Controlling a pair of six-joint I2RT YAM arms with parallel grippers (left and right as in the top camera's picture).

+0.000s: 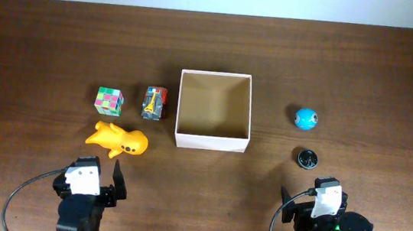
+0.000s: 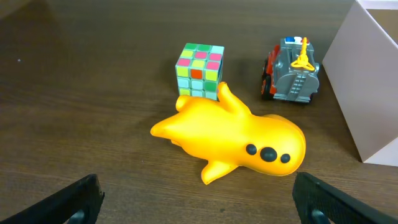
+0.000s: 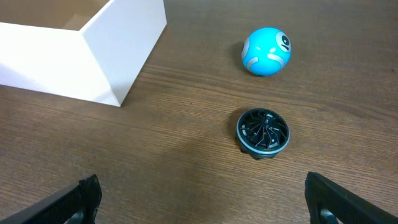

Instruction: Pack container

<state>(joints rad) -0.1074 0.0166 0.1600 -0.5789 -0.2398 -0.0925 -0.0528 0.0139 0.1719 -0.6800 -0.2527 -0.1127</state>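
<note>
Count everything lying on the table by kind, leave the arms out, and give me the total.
cardboard container: 1
colour cube puzzle: 1
toy truck: 1
yellow animal toy: 1
blue ball: 1
black round disc: 1
Total: 6

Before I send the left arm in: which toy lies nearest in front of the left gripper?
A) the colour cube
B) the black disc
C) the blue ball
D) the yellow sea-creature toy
D: in the left wrist view the yellow toy lies just ahead of the open left gripper, with the colour cube behind it; the blue ball and black disc sit on the container's other side.
</note>
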